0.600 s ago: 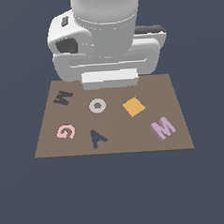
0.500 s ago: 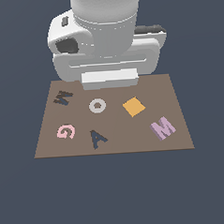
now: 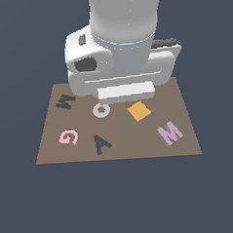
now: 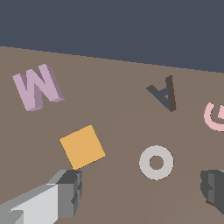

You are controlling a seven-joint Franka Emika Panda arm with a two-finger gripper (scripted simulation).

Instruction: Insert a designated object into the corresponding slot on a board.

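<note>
The lilac M block [image 3: 169,133] lies on the brown board [image 3: 130,144] near its front corner on the exterior view's right. It also shows in the wrist view [image 4: 38,86]. The dark M-shaped slot [image 3: 65,101] is at the board's far corner on the exterior view's left, mostly hidden behind the right finger in the wrist view. My gripper [image 4: 140,192] is open and empty, with one finger [image 4: 65,192] beside the orange square and the other [image 4: 214,190] past the grey ring. It hovers over the board's middle, apart from the M block. The arm's hand [image 3: 120,64] hides the fingers in the exterior view.
An orange square [image 3: 139,110] [image 4: 82,146], a grey ring [image 3: 101,110] [image 4: 156,162] and a pink G [image 3: 68,137] [image 4: 214,117] lie on the board, which also has an empty dark navy A-shaped slot. Dark floor surrounds the board.
The hand has shifted a little toward the board's front and the exterior view's right, now overlapping the ring's edge. The objects on the board have not moved.
</note>
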